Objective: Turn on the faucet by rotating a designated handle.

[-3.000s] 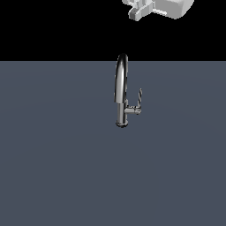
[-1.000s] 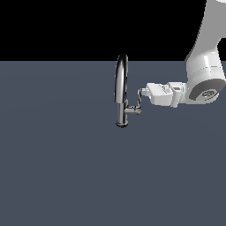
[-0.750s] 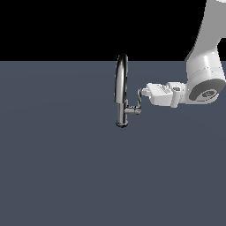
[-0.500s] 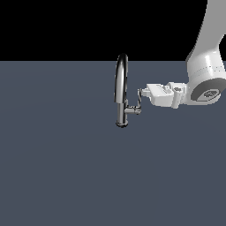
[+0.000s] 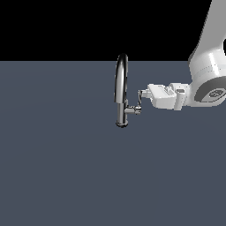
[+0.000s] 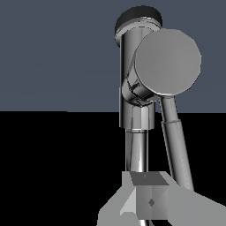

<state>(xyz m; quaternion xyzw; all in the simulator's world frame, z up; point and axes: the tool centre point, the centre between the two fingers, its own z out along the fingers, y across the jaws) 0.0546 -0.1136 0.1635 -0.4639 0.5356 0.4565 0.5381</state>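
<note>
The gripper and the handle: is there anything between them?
Nothing. In the exterior view the gripper reaches the handle tip with no object between; actual contact cannot be judged.

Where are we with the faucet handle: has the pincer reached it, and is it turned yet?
Done: the approach. In the exterior view the pincer sits at the tip of the handle, on the exterior view's right of the faucet. In hand: contact; the wrist view shows a fingertip beside the lever, but whether it touches is unclear. Left: rotating the handle; it stands roughly upright.

Open floor around faucet
</note>
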